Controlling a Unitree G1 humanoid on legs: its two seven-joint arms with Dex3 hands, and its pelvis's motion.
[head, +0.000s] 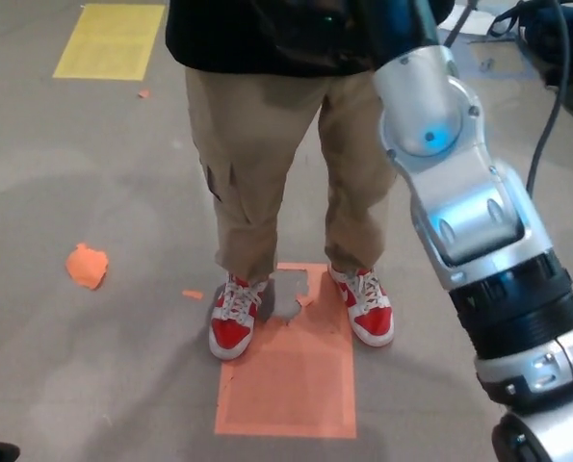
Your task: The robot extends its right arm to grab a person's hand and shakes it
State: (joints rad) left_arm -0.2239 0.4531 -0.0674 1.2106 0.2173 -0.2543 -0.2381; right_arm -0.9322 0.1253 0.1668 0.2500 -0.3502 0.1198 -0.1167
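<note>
The robot's silver-and-black right arm [469, 212] reaches up across the person in a black shirt and tan cargo trousers [267, 144]. The black right hand [387, 19] sits at the very top edge, dark against the shirt, so I cannot tell whether it is clasping anything. The person's hand is not visible here (presumably above the picture). A human hand is soft, yielding and easily hurt; it is best taken around the palm, with light pressure. Red-and-white sneakers [233, 322] stand on an orange floor sheet [291, 385].
</note>
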